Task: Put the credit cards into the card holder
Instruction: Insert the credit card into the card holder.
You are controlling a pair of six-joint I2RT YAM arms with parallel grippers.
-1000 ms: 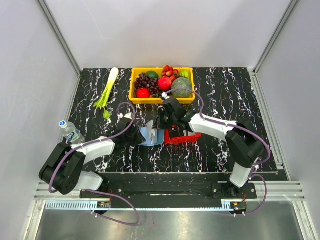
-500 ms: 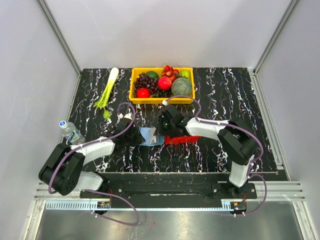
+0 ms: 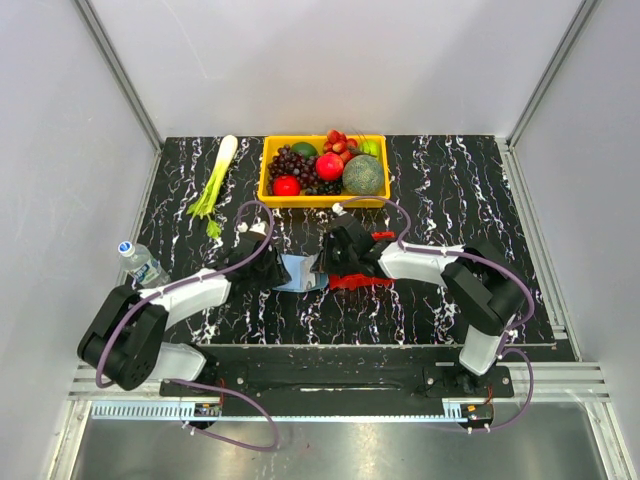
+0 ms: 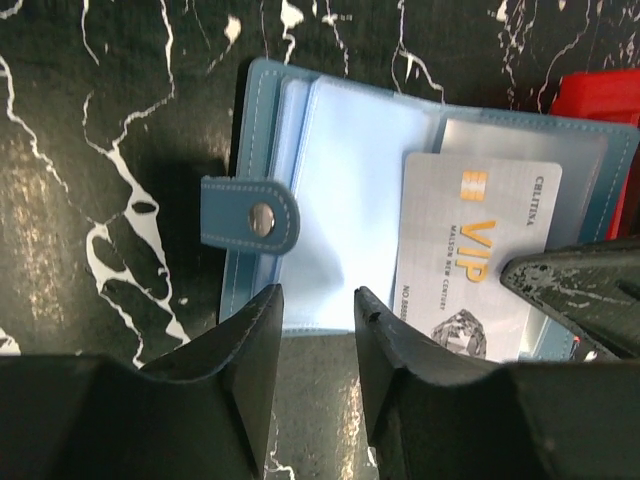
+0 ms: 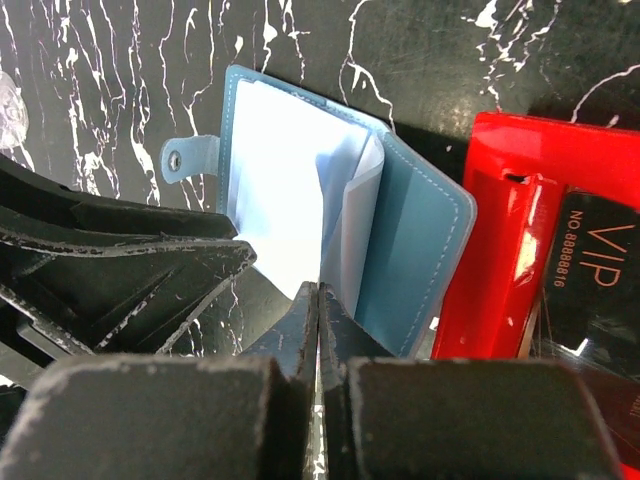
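Card holder lies open on tabletop, silver card lying on one pocket. Your left gripper, jaws slightly parted, straddles the holder's near edge, likely bracing it. Your right gripper, jaws closed, seems to be seating the card.

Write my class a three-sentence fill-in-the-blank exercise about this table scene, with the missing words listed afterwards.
The silver credit card lying on the open card holder bears the gold word ____.
The tray beside the holder is coloured ____.
The fruit basket at the far side is coloured ____.
Missing words: VIP, red, yellow.
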